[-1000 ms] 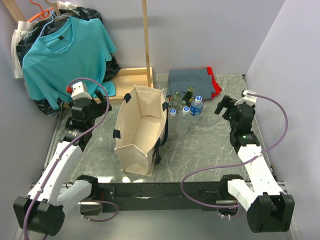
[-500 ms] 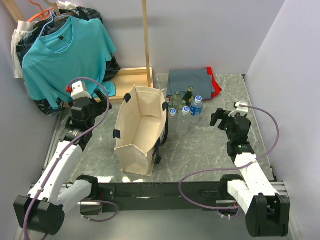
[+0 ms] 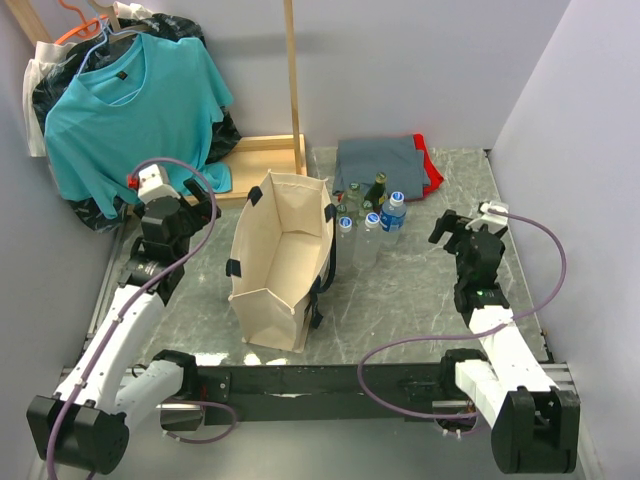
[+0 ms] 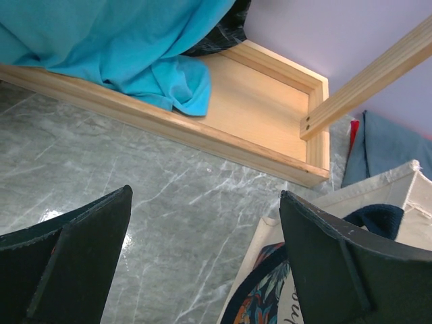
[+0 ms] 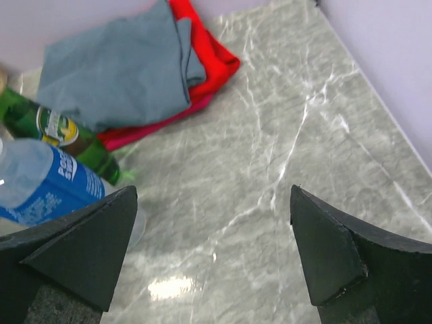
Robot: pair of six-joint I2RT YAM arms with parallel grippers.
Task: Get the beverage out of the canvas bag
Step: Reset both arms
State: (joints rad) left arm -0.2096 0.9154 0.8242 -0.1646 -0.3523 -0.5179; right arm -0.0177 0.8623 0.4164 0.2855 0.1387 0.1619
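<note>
L gripper (image 4: 206, 202) & R gripper (image 5: 214, 202) wide open, empty. Bag (image 3: 285, 255) is soft and floppy; no drink seen inside. Bottles (image 3: 393, 212) beside it look rigid, slick: grip mid-body.

The canvas bag (image 3: 283, 262) is rendered in beige with a colourful leafy print, lettering, and black straps and tabs, and the bench (image 3: 420, 290) is patterned as grey marble shot with white veins. A turquoise T-shirt (image 3: 130, 110) is shown against a glossy black plastic bag (image 3: 228, 128), a grey-blue cloth (image 5: 115, 74) is laid over a red cloth (image 5: 209, 61), and the wooden frame (image 4: 270, 115) is left in pale, unpainted wood. A dark green bottle (image 5: 88, 148) is marked with a yellow and white label, a clear water bottle (image 5: 40, 185) is wrapped in blue with white lettering, and the left claw (image 4: 206, 196) and right claw (image 5: 212, 196) are finished in matt black.
</note>
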